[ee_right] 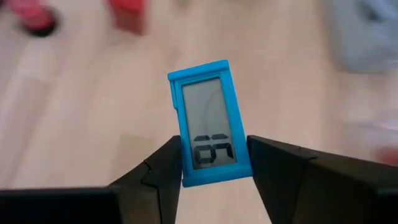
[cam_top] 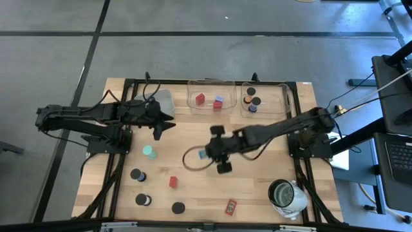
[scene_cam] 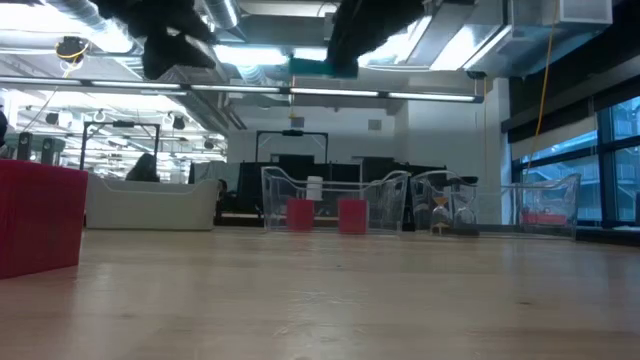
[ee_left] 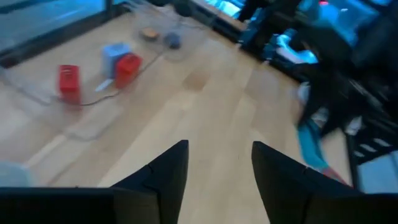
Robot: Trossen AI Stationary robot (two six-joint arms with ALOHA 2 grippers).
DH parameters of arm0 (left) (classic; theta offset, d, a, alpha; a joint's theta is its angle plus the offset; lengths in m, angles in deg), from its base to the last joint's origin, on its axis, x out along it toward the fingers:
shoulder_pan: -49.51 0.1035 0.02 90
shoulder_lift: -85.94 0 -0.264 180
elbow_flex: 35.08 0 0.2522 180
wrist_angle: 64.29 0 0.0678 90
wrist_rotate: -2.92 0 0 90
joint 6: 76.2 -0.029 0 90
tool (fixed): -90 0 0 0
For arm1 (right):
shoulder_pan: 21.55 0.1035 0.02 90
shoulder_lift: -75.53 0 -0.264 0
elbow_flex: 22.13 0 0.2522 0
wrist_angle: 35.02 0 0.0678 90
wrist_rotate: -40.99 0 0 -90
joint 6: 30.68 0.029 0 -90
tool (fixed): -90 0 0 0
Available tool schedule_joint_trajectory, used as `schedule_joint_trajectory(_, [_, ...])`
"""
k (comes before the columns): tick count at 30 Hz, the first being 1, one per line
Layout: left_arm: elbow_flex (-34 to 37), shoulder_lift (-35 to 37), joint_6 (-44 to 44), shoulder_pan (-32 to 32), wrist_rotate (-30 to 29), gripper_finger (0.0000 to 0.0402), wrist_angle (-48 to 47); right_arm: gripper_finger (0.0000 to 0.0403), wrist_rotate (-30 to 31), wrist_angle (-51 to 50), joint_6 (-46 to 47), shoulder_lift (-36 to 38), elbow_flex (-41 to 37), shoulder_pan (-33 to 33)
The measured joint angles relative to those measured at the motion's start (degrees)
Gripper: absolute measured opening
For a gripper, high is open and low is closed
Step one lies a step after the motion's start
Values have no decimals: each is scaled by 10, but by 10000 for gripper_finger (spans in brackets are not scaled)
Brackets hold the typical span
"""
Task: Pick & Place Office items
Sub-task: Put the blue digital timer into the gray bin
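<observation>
My right gripper point(cam_top: 207, 153) hovers over the middle of the table, shut on a teal rectangle with a grey display point(ee_right: 208, 129); the low view shows this rectangle point(scene_cam: 310, 67) high above the wood. My left gripper point(ee_left: 221, 165) is open and touches nothing; it is held above the table's left part point(cam_top: 162, 125), near a grey tray point(cam_top: 161, 102). A green disc point(cam_top: 149, 152), three black caps point(cam_top: 137, 174), a red block point(cam_top: 172, 182) and a red piece point(cam_top: 230, 207) lie on the table. Red blocks point(ee_left: 127, 68) and a pale-blue cube point(ee_left: 114, 53) sit in a clear tray point(cam_top: 193, 103). My right gripper pinches the teal rectangle between its two fingers point(ee_right: 163, 168) at one short end, by its two long side edges point(ee_right: 239, 163). The fingers slant in from the table's right and above. The rectangle is lifted clear and sticks out beyond the fingertips, display toward the wrist camera.
Two clear trays stand side by side at the far edge; the right one point(cam_top: 283, 103) holds black caps and a small orange piece. A silvery-white round container point(cam_top: 288, 195) stands near the near right corner. A red block point(scene_cam: 40, 215) stands close to the low camera.
</observation>
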Motion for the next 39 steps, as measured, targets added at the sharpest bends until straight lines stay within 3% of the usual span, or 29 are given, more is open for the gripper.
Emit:
schedule_joint_trajectory(6, [0,-38,30,0,36,230,92,160,71,17,3,56,1,-40])
schedule_joint_trajectory(15, [0,-133,90,0,13,274,242,160,163,41,2,48,0,-72])
schedule_joint_trajectory(29, [0,-200,93,28,17,265,336,161,148,96,-77,49,1,-100])
schedule_joint_trajectory(39, [0,-200,106,40,30,187,340,162,168,95,-101,49,1,-105])
